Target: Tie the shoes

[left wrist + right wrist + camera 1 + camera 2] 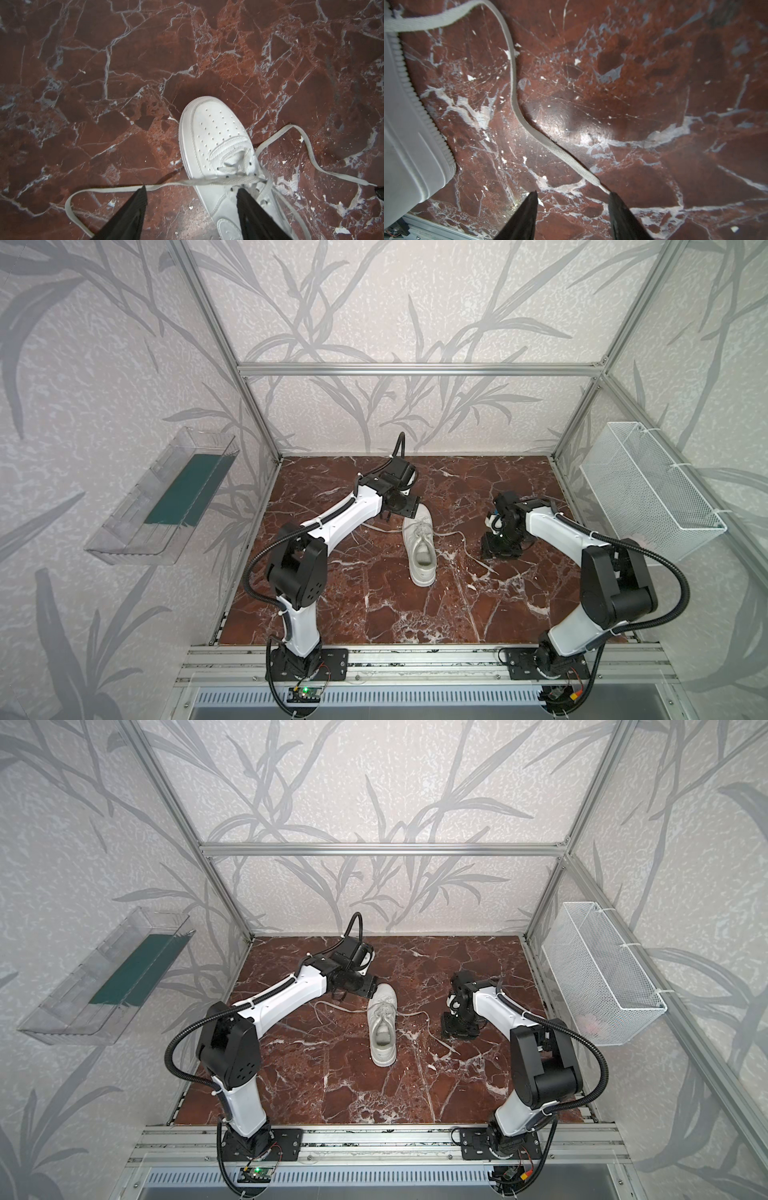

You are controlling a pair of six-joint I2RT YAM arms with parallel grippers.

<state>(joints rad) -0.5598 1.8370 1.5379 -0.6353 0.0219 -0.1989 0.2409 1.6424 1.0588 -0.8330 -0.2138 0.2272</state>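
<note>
White sneaker (pixel 420 547) mid-table on red marble (pixel 478 614), laces (pixel 451 536) untied, trailing both sides. Left gripper (pixel 191 190) spread wide above lace beside sneaker; right gripper (pixel 573 194) spread too, lace end (pixel 598 184) at one finger.

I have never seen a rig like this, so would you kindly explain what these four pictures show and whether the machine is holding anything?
The machine is two robot arms, the left arm and the right arm, each ending in a two-finger gripper. Two pictures come from a camera pair overhead and show the whole scene. The other two come from a camera on each wrist, close to the work.

On the red marble tabletop lies one white sneaker with its laces untied. The left lace trails off one side and the right lace off the other.

The left gripper is open over the sneaker's front, and in its wrist view the left lace crosses between its fingers. The right gripper is open beside the right lace's tip. Neither holds anything.
</note>
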